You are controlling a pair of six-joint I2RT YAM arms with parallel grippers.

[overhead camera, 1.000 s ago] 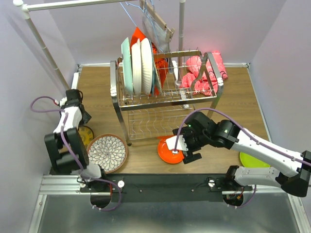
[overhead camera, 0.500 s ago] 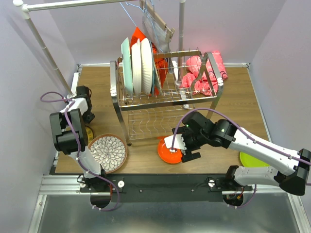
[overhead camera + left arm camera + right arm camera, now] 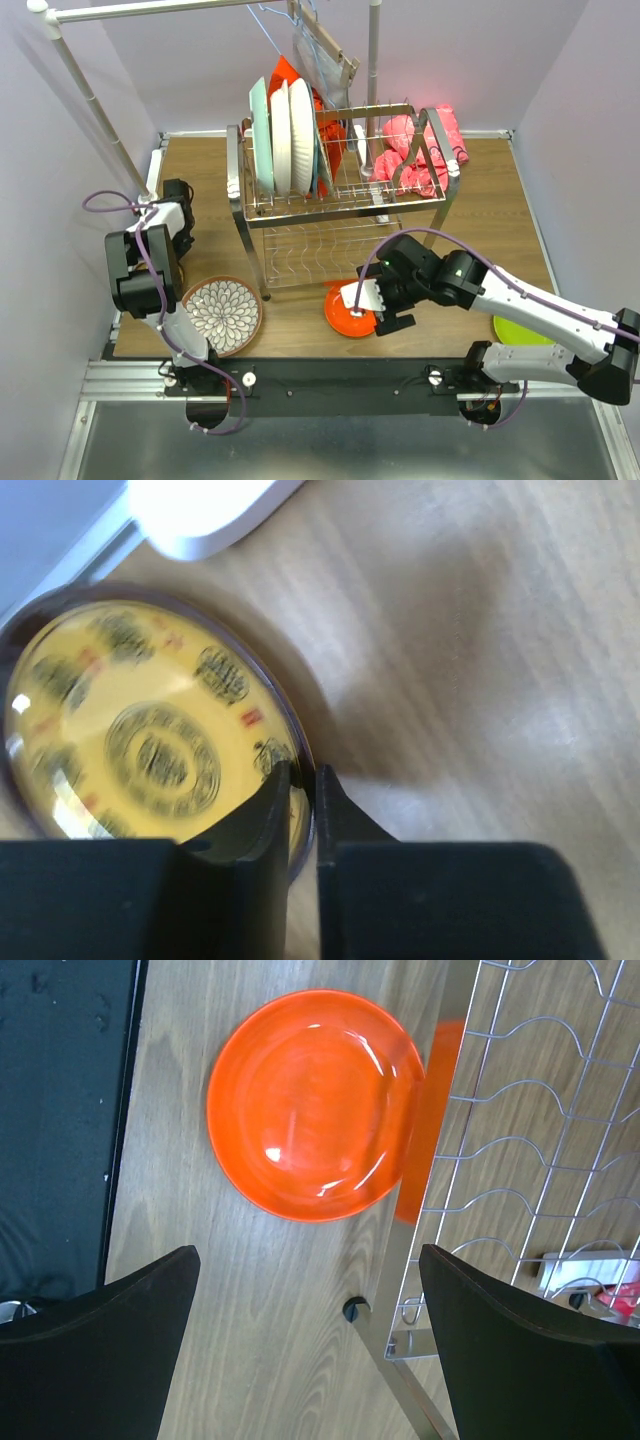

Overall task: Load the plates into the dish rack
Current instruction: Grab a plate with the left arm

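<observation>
Orange plate [image 3: 315, 1100], wood table [image 3: 490, 210], lilac walls [image 3: 570, 70].

Your top view looks down from the near edge over the whole table [image 3: 500, 210]. Both wrist views look down, close; right wrist and top share the orange plate [image 3: 310, 1105].

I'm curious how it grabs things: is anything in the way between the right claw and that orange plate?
Nothing visible. The right gripper is open, and nothing lies between it and the orange plate, which lies flat on the wood. A leg of the dish rack stands beside the plate, not in between.
</observation>
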